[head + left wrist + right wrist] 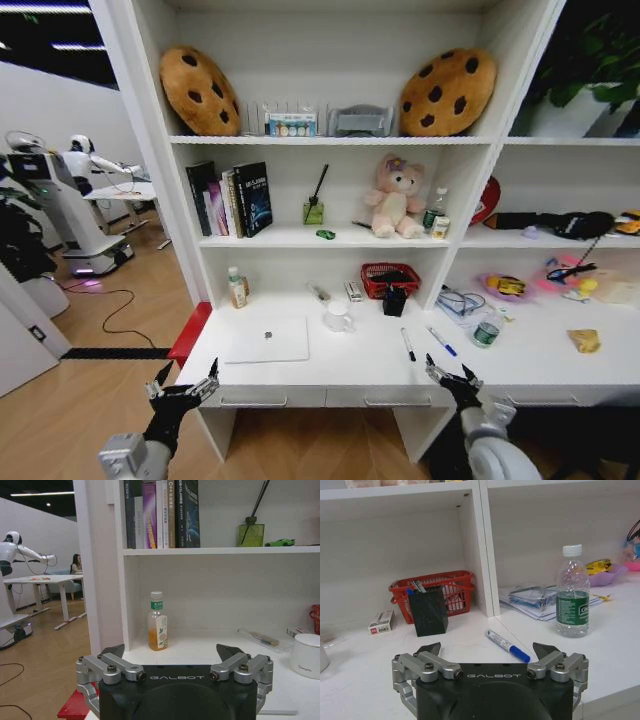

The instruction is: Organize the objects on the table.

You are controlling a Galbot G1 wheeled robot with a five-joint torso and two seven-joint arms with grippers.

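Both the left gripper [182,386] and right gripper [452,376] hover at the desk's [540,355] front edge, jaws apart. The right should probably drop squarely over the blue-capped pen [507,645].

two brown cookie-shaped cushions [200,90] lean in the top shelf's corners, with a small rack of items [292,122] between them. on the middle shelf stand a row of books [232,198], a green reed diffuser [314,209] and a pink plush bear [395,198]. below, a red wire basket [385,278] sits against the back wall, and a small white carton [381,621] lies just beside it.
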